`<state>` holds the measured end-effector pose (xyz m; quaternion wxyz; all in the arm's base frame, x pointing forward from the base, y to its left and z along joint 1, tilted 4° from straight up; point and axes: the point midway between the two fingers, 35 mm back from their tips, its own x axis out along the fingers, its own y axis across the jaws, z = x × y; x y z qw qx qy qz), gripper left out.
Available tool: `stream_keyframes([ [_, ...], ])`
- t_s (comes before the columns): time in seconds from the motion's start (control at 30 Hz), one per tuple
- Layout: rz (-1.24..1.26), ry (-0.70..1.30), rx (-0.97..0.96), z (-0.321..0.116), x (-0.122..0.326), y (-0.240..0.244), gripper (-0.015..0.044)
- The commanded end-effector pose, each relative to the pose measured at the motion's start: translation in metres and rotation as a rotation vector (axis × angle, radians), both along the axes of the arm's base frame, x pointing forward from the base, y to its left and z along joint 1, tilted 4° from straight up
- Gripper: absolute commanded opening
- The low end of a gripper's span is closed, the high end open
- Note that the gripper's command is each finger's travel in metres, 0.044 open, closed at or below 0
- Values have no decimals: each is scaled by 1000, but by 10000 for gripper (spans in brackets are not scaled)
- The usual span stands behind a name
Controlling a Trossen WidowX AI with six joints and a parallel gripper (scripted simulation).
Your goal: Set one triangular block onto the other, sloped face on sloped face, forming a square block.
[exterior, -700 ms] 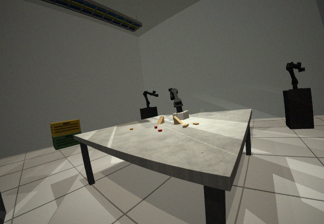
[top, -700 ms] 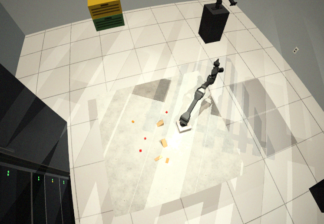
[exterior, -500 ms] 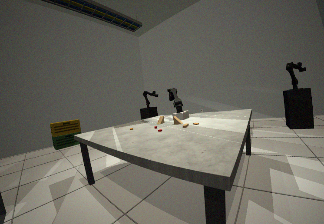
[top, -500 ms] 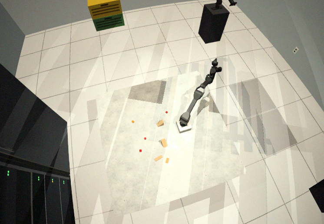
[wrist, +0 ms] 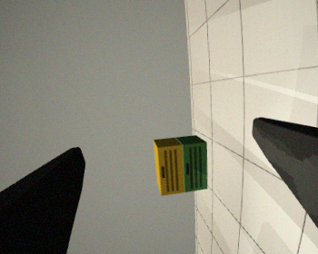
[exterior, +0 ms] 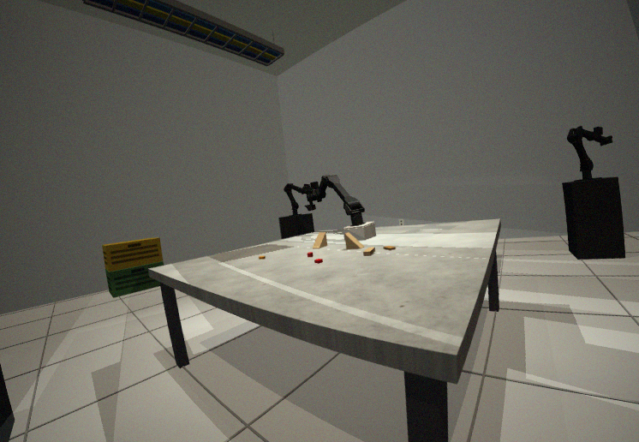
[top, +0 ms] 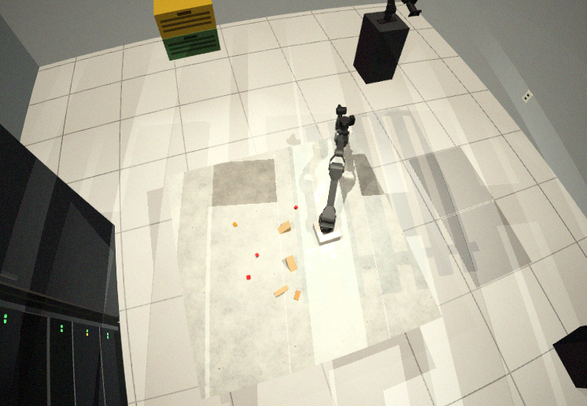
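Arm [top: 331, 188] stretched out, raised; jaws wide apart, holding nothing.

Two triangular blocks [top: 283, 226] [top: 290, 263], three red cubes [top: 256, 254].

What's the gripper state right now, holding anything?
Gripper: open, jaws wide apart, holding nothing; it is off the table edge, away from both tan triangular wooden blocks.
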<state>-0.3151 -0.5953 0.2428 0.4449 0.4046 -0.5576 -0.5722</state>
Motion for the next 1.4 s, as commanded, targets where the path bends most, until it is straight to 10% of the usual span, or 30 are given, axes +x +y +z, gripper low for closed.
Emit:
stream_keyframes([
  [0.0, 94, -12, 59, -5, 56, -17, 440],
  [0.67, 644, 16, 436, -55, 391, 5, 440],
  [1.37, 1267, 167, 933, -119, 652, 264, 440],
])
